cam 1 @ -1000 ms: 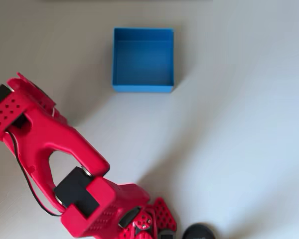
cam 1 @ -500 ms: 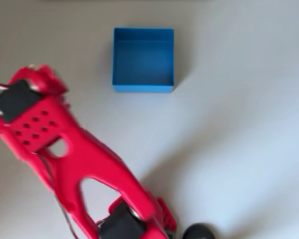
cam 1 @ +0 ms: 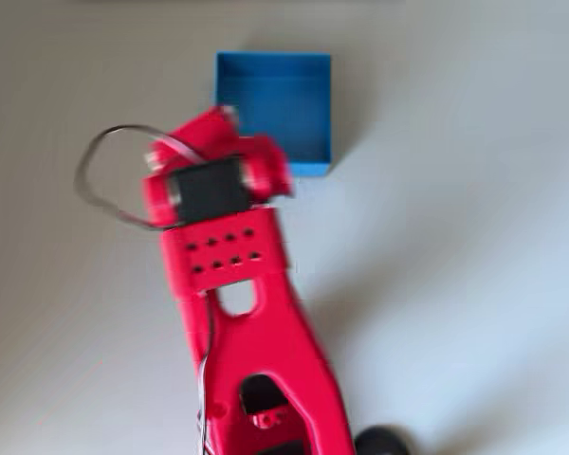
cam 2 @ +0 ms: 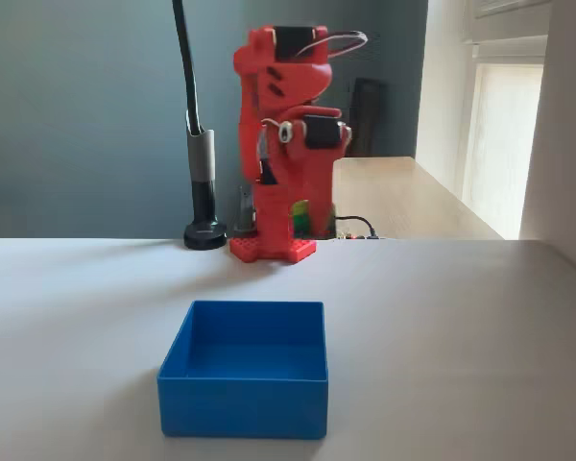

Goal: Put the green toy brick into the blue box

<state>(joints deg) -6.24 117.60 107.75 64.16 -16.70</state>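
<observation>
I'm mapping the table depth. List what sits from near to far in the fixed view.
Blue box → bare stretch of white table → red arm's base and the black lamp foot, about level with each other → wooden desk → dark wall.

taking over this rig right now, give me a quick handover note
Gripper: low in front of the red arm in the fixed view; open or shut cannot be told.
Green toy brick: not clearly seen. A small green-yellow patch by the gripper may be it, possibly held.
Blue box: on the table, upright, nothing seen inside. In the overhead view the arm's head overlaps its lower-left corner.
Done: no brick in the box yet.
Left: confirm the grasp, then release over the box.
</observation>
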